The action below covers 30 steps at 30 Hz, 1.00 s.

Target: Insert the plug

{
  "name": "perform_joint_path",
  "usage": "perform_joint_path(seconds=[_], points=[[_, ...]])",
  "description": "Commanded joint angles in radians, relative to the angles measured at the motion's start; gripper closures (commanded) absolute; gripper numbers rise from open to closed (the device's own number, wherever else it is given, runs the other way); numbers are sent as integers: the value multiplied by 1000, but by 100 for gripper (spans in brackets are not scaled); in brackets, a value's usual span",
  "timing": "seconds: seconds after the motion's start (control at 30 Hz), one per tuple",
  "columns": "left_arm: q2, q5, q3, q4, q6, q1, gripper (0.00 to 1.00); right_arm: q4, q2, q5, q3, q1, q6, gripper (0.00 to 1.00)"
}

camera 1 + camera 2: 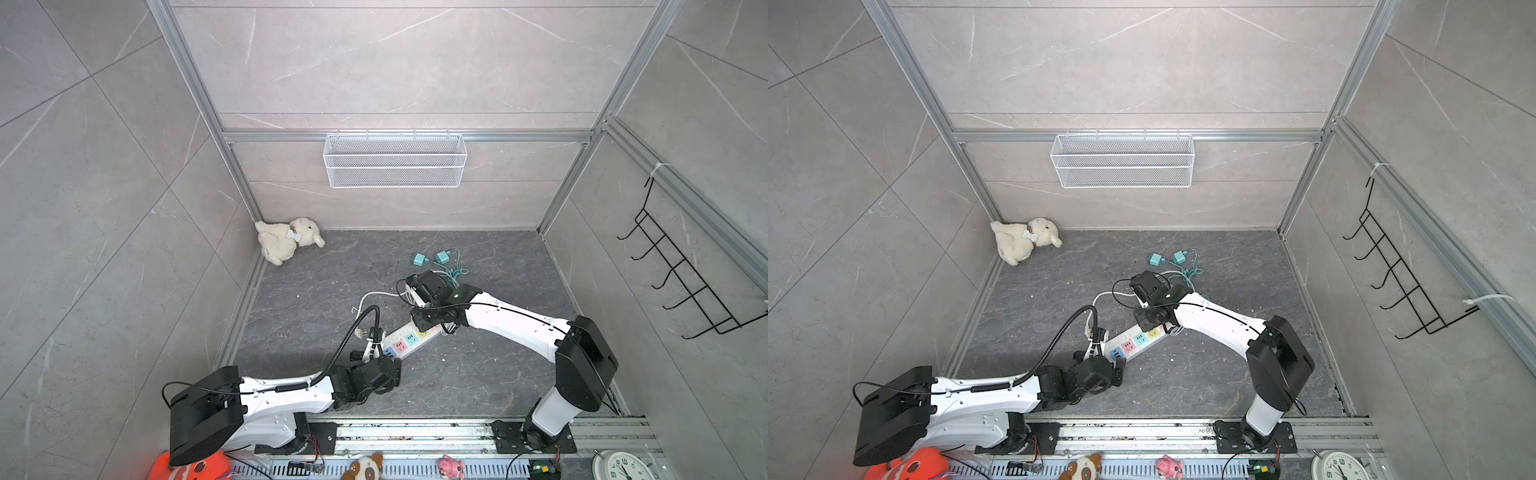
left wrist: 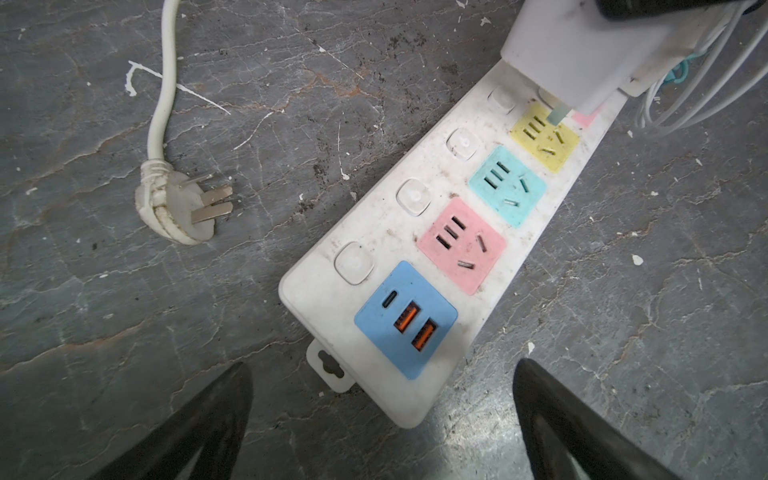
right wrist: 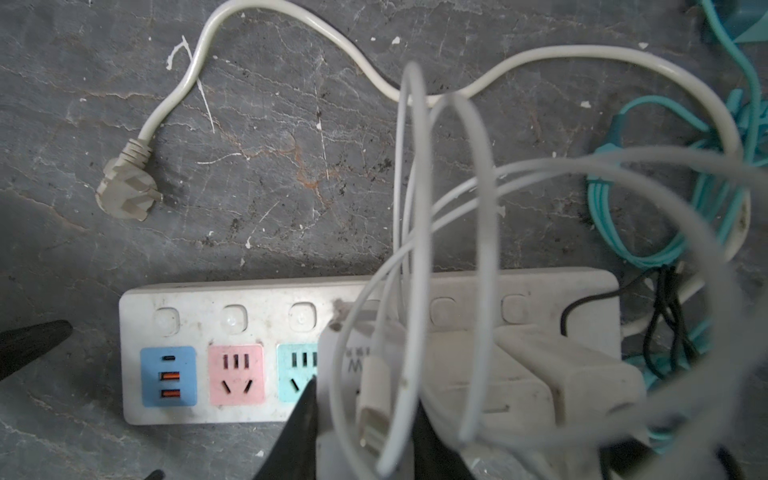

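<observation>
Lowering the white charger plug (image 2: pixel 582 54) straight down should work best: the right pincer (image 3: pixel 365 395) grips it right by the yellow socket (image 2: pixel 544 137) of the power strip (image 1: pixel 409 340), lower middle of both top views. The left pincer (image 2: pixel 382 363), wide open by the blue USB end (image 2: pixel 405 320), could hold the strip still.

A white wire basket (image 1: pixel 395 160) (image 1: pixel 1122 160) hangs on the back wall. Below it and to the left, a fluffy white dog (image 1: pixel 286 240) (image 1: pixel 1023 240) lies on its side in the corner of the dark floor (image 1: pixel 478 374). It has a little bone tag at its neck. Far to the right of the basket, a black hook rack (image 1: pixel 681 274) (image 1: pixel 1404 274) hangs on the side wall. Way down below the basket sit a pink pig (image 1: pixel 452 466) (image 1: pixel 1169 465) and a brown and white toy (image 1: pixel 365 467) (image 1: pixel 1081 467). An orange toy (image 1: pixel 191 467) (image 1: pixel 909 463) is further left. A white clock (image 1: pixel 623 465) (image 1: pixel 1339 467) is further right.
</observation>
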<state>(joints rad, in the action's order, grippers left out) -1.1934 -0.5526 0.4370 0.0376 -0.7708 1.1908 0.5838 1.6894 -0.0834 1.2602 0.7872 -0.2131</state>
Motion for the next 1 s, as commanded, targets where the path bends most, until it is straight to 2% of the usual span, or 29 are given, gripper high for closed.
perform_joint_path(seconds=[0.0, 0.47, 0.97], points=[[40, -54, 7, -18, 32, 4, 0, -37, 19, -23, -15, 7, 8, 89], [120, -114, 10, 11, 71, 4, 0, -76, 24, -55, -50, 7, -4, 89], [133, -135, 9, 15, 93, 4, 0, -90, 12, -94, -97, 9, -47, 89]])
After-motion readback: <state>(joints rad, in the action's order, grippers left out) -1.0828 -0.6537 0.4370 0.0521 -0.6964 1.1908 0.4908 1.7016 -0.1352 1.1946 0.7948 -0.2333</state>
